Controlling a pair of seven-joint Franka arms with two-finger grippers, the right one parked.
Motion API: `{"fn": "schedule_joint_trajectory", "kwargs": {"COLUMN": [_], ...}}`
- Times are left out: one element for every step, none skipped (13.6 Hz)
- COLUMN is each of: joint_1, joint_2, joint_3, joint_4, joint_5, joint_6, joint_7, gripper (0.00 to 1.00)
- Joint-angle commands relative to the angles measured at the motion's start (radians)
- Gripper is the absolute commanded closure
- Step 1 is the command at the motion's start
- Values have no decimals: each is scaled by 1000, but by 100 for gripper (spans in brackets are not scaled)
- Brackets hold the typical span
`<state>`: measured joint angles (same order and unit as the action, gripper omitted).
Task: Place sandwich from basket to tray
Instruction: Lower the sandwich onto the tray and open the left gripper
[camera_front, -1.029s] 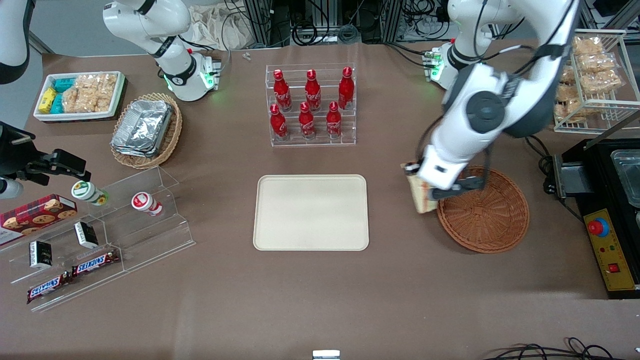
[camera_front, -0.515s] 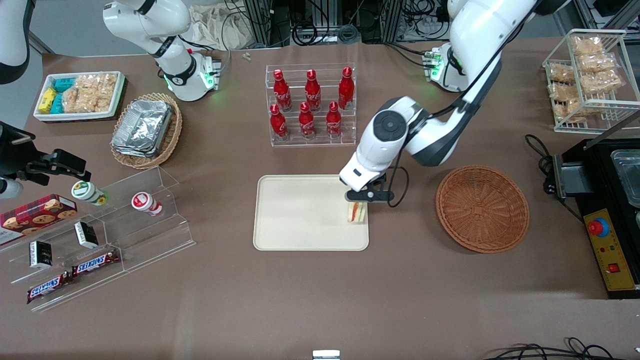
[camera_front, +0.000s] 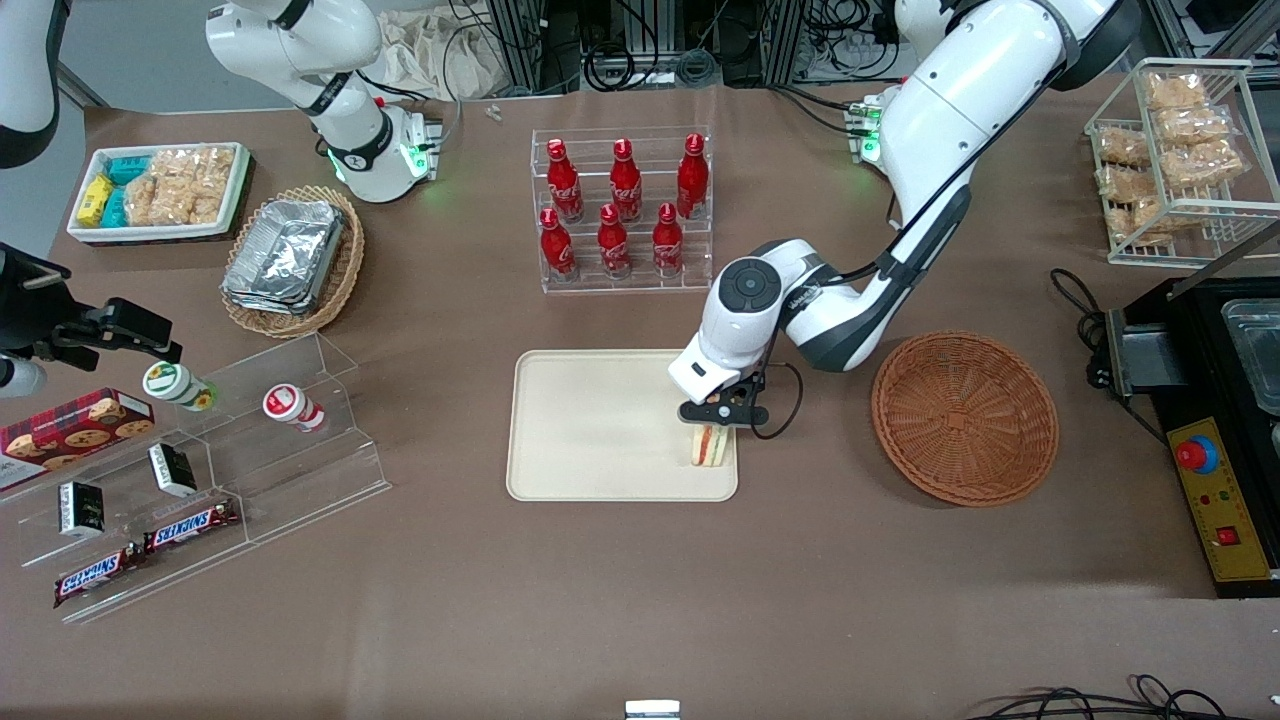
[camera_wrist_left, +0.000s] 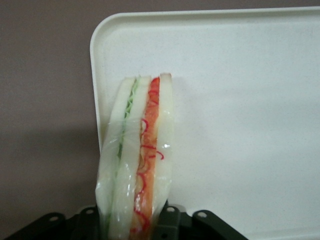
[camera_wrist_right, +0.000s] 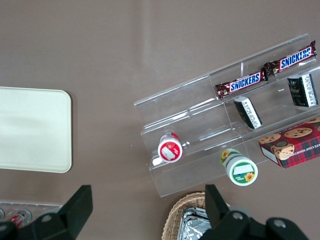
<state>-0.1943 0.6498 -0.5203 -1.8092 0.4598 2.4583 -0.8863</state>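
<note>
The sandwich (camera_front: 710, 446), a white-bread wedge with red-orange and green filling, stands on edge over the corner of the cream tray (camera_front: 600, 425) that is nearest the basket and the front camera. My gripper (camera_front: 714, 420) is opening around it from above. In the left wrist view the sandwich (camera_wrist_left: 137, 160) sticks out from between the black fingers (camera_wrist_left: 172, 220) of the gripper (camera_wrist_left: 136, 224), with the tray (camera_wrist_left: 240, 100) under it and the tray's rounded corner close by. I cannot tell whether it touches the tray. The reddish-brown wicker basket (camera_front: 965, 418) sits empty beside the tray.
A clear rack of red bottles (camera_front: 625, 210) stands farther from the front camera than the tray. Acrylic shelves with snacks (camera_front: 200, 470), a tan basket of foil containers (camera_front: 290, 260) and a white bin (camera_front: 160, 190) lie toward the parked arm's end. A black machine (camera_front: 1220, 430) sits beside the basket.
My gripper carried the sandwich from the basket's edge over to the tray, then shifted slightly nearer the front camera and lower at the tray's corner.
</note>
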Motion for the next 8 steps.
{"fn": "schedule_joint_trajectory", "kwargs": {"joint_1": [-2, -1, 4, 6, 4, 4, 6, 6], "joint_2": [-18, -56, -94, -136, -171, -202, -222, -229], "joint_3": [0, 0, 2, 15, 34, 39, 45, 52], "joint_4": [17, 21, 24, 25, 34, 53, 76, 126], "joint_5": [31, 31, 28, 22, -8, -50, -81, -116], "joint_6": [15, 13, 10, -8, -42, -88, -149, -224], "joint_7": [-39, -39, -43, -55, -57, -48, -30, -5], "gripper": [0, 0, 0, 0, 0, 0, 0, 0]}}
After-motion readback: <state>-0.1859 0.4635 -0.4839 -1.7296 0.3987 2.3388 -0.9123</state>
